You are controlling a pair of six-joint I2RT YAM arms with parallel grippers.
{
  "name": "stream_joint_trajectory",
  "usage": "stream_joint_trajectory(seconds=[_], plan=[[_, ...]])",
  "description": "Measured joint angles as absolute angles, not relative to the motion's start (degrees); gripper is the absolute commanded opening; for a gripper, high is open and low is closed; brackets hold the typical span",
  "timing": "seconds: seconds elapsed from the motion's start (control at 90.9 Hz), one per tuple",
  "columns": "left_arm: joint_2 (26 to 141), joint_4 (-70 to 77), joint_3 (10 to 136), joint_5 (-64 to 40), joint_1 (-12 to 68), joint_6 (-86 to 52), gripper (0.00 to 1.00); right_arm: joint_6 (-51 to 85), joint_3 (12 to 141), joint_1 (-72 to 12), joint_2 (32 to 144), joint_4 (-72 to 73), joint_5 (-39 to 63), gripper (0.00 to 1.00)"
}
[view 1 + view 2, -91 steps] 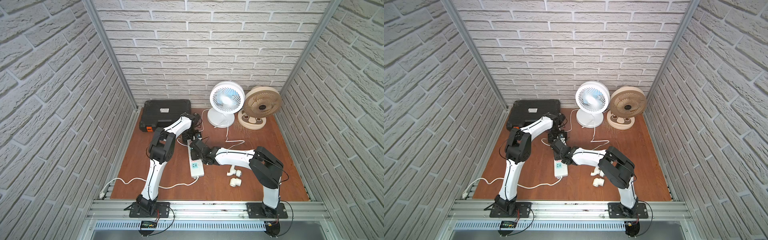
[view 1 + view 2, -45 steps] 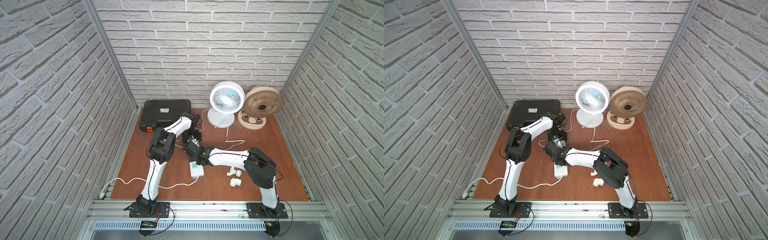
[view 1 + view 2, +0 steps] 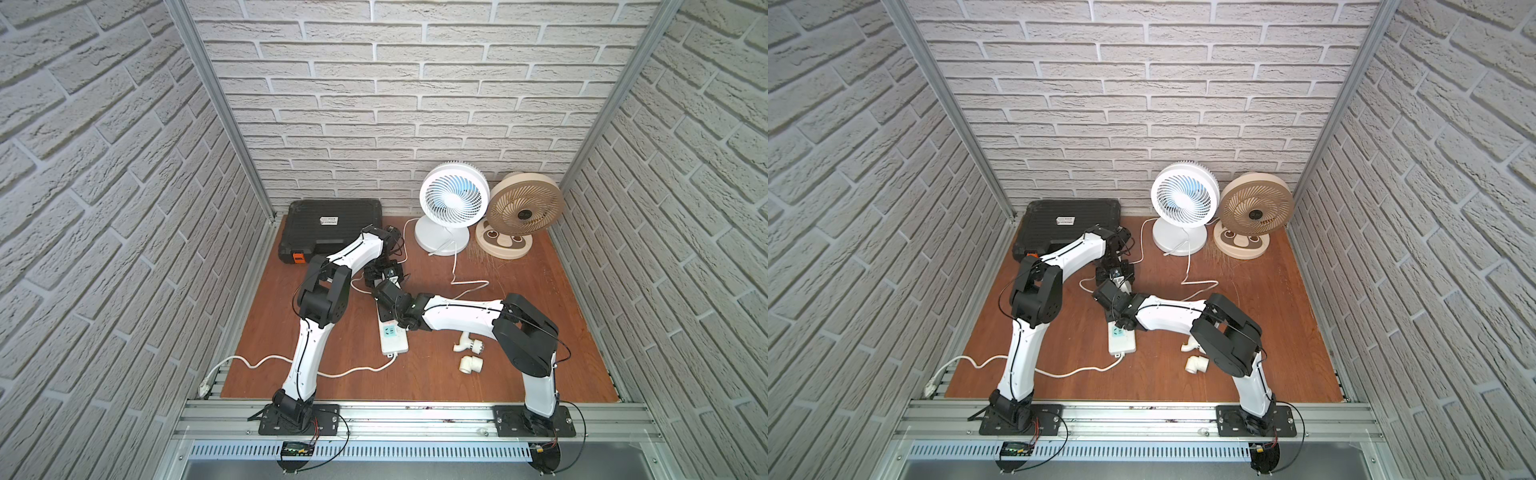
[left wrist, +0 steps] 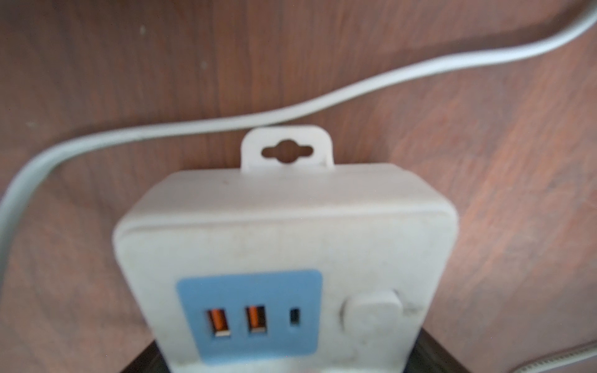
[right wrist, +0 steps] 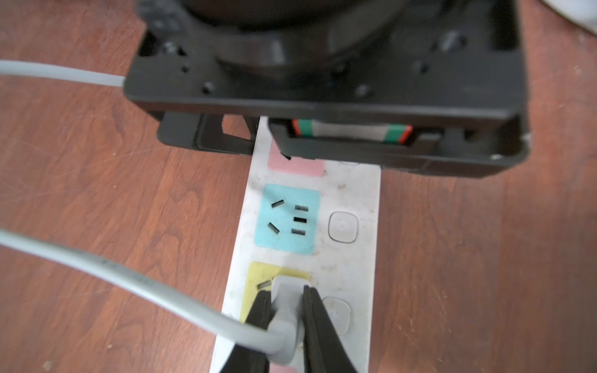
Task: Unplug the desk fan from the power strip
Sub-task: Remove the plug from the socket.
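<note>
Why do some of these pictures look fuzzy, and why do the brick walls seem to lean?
Left wrist view: soft all over, the white plastic power strip too near. Right wrist view: pastel sockets sharp, the black fingers and grey plug at the frame's edge blurred. In both top views: even light, the wide lens splaying the walls outward.

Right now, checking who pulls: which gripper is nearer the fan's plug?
Right. The right gripper has its fingers clamped on the plug; the left gripper sits at the power strip's far end.

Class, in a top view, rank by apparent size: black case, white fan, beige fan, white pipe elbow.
1. black case
2-3. white fan and beige fan: look alike, no ranking
4. white pipe elbow
</note>
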State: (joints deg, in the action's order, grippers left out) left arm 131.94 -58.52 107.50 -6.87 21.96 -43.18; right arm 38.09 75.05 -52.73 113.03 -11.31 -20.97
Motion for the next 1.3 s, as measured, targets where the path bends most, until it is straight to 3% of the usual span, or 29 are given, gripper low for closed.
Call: stream_joint_trajectory(seconds=[0.517, 0.957, 1.298], plan=[[131.94, -58.52, 107.5, -6.87, 21.96, -43.18, 0.0, 40.1, 74.28, -51.94, 112.31, -10.63, -17.78, 0.02], [131.94, -58.52, 107.5, -6.9, 21.93, -43.16, 0.0, 36.16, 81.52, -55.72, 116.51, -18.83, -26.81, 0.03], [131.92, -58.5, 107.35, -6.9, 21.93, -43.13, 0.0, 35.57, 81.58, -55.83, 116.6, -18.94, -27.31, 0.03]])
